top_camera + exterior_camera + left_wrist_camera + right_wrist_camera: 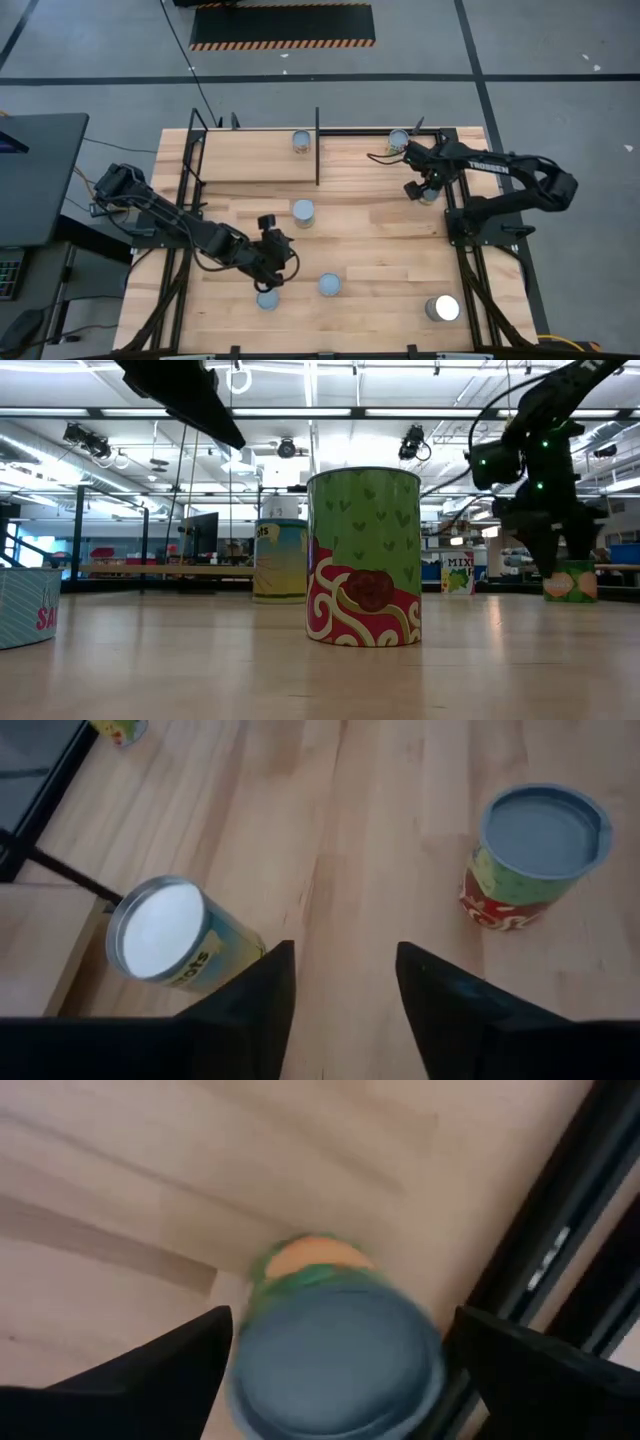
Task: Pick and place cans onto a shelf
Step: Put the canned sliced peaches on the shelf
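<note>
Cans sit scattered over the table, with one already on the shelf, near its middle post. The right gripper hangs at the table's right edge with its jaws spread wide around a green-labelled can, the fingers close beside its sides. To do this pick well, the gripper should drop until the pads flank the can's body below the rim, centred so both sides meet the metal together, and mind the black frame rail just beside the can.

The left gripper hovers well above the near part of the table, jaws partly apart and holding nothing; a white-topped can and a red-and-green can stand ahead of it on either side.

Much is hard to judge here. The right wrist view is smeared, so the label is unreadable, and whether the fingers have reached gripping height is uncertain. From above, the gripper covers most of that can. In the low view a large green and red can fills the foreground.
</note>
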You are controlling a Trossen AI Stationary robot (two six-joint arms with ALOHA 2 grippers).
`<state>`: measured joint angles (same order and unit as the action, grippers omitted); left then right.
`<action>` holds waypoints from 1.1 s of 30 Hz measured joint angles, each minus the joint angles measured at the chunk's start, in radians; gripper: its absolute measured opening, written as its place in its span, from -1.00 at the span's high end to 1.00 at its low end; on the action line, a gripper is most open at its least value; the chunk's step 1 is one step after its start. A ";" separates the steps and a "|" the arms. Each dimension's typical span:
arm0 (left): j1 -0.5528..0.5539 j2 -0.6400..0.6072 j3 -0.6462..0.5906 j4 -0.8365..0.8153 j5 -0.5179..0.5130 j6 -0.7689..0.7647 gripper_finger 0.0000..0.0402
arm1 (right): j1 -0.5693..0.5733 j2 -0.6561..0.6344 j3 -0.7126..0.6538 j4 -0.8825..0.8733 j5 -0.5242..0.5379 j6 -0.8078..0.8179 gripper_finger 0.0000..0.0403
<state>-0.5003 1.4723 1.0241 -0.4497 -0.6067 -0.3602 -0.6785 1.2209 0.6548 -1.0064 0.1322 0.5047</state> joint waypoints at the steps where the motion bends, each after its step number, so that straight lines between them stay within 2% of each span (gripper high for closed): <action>1: 0.000 0.000 0.000 0.009 0.000 0.008 0.07 | -0.004 0.006 0.000 0.005 -0.011 0.001 -0.91; 10: 0.000 0.000 0.000 0.032 0.000 0.037 0.05 | 0.000 0.058 0.001 -0.018 -0.100 0.028 -0.70; 14: 0.000 0.000 0.000 0.031 0.000 0.046 0.05 | 0.059 0.061 0.002 -0.019 -0.100 0.064 -0.47; 17: 0.000 0.000 0.000 0.027 0.000 0.084 0.05 | 0.147 0.065 0.039 -0.013 -0.104 0.095 -0.43; 21: 0.000 -0.022 0.000 0.012 0.000 0.119 0.05 | 0.306 0.107 0.166 -0.006 -0.080 0.130 -0.43; 25: 0.000 -0.078 0.001 -0.066 -0.004 0.084 0.03 | 0.466 0.218 0.364 -0.016 -0.037 0.131 -0.43; 33: -0.036 -0.182 0.002 -0.346 -0.010 -0.033 -0.06 | 0.692 0.508 0.784 -0.042 -0.003 -0.030 -0.43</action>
<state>-0.5366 1.2902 1.0264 -0.7956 -0.6165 -0.3928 0.0131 1.7285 1.4386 -1.0489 0.1289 0.4746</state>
